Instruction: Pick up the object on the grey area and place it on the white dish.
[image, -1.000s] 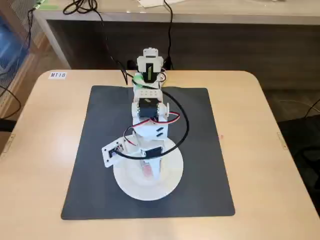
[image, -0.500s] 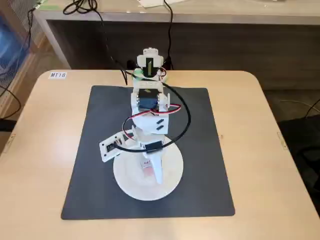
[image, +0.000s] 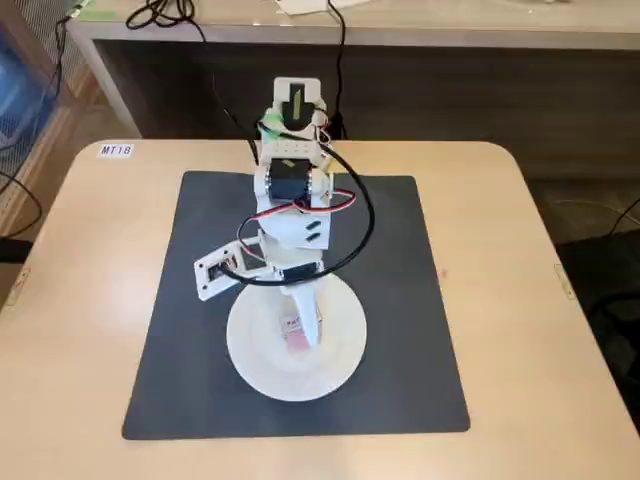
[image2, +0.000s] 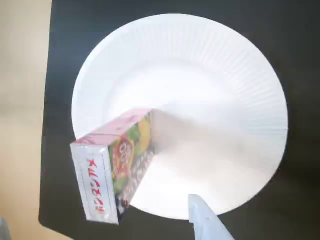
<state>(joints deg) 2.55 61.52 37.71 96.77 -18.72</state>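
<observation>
Now the pink box (image: 296, 331) lies on the white plate (image: 340, 345), about at the plate's middle in the fixed view, and nothing is gripping it. From the wrist view the box (image2: 114, 162) shows its white label strip with red print along one narrow side and a colourful printed face beside it, and it reaches out toward the plate's rim (image2: 240, 65) on the left of that picture. The gripper (image: 304, 318) hangs just over the box in the fixed view, its white finger pointing down at the plate beside it. Two pale fingertips poke into the wrist view, one from the bottom edge and one in the bottom-left corner, clear of the box. So the hand holds nothing, and its jaws stand open. The plate sits on the dark grey mat (image: 200, 300), toward the mat's near side, and the mat lies square on the light wooden table (image: 560, 380). The arm (image: 290, 190) rises from the mat's far edge, cables looping round it.
</observation>
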